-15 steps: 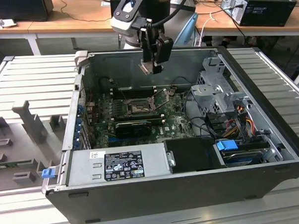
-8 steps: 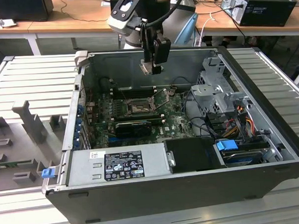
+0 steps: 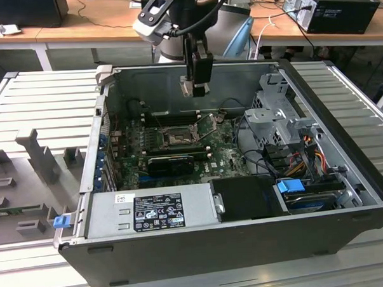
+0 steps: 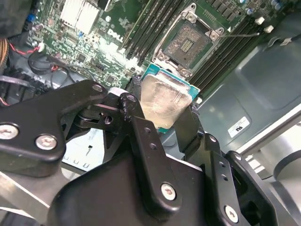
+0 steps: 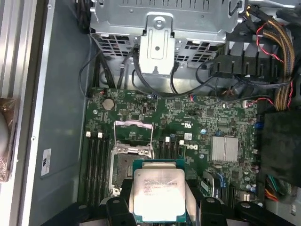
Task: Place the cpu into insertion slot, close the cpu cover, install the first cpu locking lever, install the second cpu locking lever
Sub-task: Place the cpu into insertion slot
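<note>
I had the gripper pinching the cpu by opposite edges, held level well above the insertion slot.

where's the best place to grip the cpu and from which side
By two opposite thin edges, coming from the metal-face side. The cpu is a thin flat square, so only its edges suit the gripper, which holds it that way now, leaving the underside free toward the insertion slot.
</note>
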Available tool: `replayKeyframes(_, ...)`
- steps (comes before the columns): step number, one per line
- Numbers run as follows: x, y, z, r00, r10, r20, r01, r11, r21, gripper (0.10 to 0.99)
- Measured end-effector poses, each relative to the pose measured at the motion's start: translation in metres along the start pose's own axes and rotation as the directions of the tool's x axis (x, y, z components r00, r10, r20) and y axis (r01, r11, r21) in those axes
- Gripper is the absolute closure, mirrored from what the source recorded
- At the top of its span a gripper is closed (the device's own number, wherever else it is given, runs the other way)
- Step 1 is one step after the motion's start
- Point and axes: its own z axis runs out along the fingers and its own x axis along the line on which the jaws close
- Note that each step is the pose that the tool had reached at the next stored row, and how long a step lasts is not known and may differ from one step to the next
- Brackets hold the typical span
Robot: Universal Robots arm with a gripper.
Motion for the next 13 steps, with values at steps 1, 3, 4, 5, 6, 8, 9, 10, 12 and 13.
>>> replayKeyframes(1, 0.0, 0.0, 0.0009, 0.9999, 0.01, 0.0009, -0.01, 0.9999, 0.0, 0.557)
replayKeyframes(3, -0.0001, -0.0005, 0.0057, 0.9994, 0.035, 0.0029, -0.035, 0.9994, 0.0, 0.557)
replayKeyframes(4, 0.0002, -0.0008, 0.0095, 0.9987, 0.05, 0.0042, -0.05, 0.9987, 0.0, 0.557)
replayKeyframes(5, 0.0002, -0.0009, 0.0111, 0.9981, 0.061, 0.0051, -0.061, 0.9981, 0.001, 0.557)
replayKeyframes(6, 0.0003, -0.001, 0.0123, 0.9973, 0.074, 0.0063, -0.074, 0.9973, 0.002, 0.557)
replayKeyframes(8, 0.0004, -0.0014, 0.0158, 0.9957, 0.092, 0.008, -0.092, 0.9957, 0.007, 0.557)
replayKeyframes(9, 0.0004, -0.0015, 0.0176, 0.9954, 0.095, 0.0085, -0.095, 0.9954, 0.013, 0.557)
replayKeyframes(10, 0.0004, -0.0017, 0.0195, 0.9951, 0.098, 0.0093, -0.098, 0.9949, 0.021, 0.557)
replayKeyframes(12, 0.0003, -0.0018, 0.0212, 0.9949, 0.101, 0.0099, -0.101, 0.9945, 0.029, 0.557)
replayKeyframes(13, 0.0003, -0.0019, 0.0221, 0.9947, 0.102, 0.0102, -0.102, 0.9942, 0.033, 0.557)
